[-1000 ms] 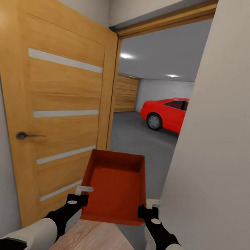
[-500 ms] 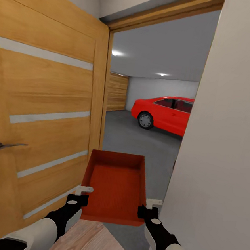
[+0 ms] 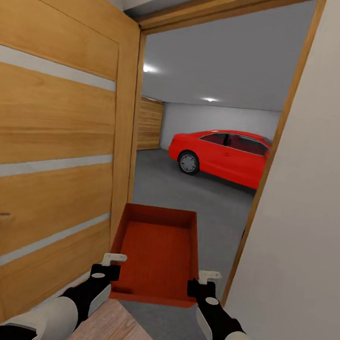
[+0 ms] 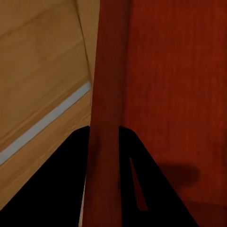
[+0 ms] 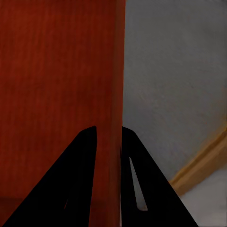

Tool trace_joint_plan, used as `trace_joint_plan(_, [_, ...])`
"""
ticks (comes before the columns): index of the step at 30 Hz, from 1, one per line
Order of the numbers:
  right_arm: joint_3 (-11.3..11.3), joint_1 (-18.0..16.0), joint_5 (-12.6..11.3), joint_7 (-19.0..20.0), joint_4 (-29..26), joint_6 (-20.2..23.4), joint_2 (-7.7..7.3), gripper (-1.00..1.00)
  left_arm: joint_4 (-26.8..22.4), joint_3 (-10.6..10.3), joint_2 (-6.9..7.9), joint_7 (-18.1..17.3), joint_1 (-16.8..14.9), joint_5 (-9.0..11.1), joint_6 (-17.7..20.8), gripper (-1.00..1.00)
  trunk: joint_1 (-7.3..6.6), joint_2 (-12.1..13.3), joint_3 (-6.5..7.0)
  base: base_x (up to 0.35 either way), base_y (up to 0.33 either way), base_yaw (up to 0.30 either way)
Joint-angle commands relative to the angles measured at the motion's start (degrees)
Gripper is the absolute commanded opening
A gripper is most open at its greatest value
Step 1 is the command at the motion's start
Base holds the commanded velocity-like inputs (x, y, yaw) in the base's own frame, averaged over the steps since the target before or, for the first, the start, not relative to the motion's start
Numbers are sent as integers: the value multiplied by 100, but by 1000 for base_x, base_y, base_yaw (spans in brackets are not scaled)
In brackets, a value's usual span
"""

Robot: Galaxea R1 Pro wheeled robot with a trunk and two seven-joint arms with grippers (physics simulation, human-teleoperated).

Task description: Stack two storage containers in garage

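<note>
Held out in front of the robot at a doorway, the orange-red rectangular lidless bin [image 3: 158, 255] has its left wall clamped by the left gripper [image 3: 114, 260] and its right wall by the right gripper [image 3: 207, 276], with the dark grey concrete floor [image 3: 198, 199] and a red car [image 3: 221, 153] far beyond an open slatted wooden door [image 3: 46, 162] at left.

No text, label, brand, number or sign can be read anywhere in these pictures.
</note>
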Motion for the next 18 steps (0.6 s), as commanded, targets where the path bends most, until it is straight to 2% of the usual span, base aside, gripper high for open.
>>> trace_joint_plan(1, [-121,-4,-31,-41,15,-13,-5,-100,-133,467,265,57,-6,-103,-109,-100,4,-7,-10,290,178,-4])
trace_joint_plan(6, [-127,-4,-36,-41,15,-12,-5,-100,-133,467,265,57,-6,-103,-108,-100,4,-7,-10,290,179,-51])
trace_joint_plan(18, [-129,-4,-39,-41,15,-6,-5,-100,-133,467,265,54,-6,-103,-109,-100,4,-7,-10,290,187,-240])
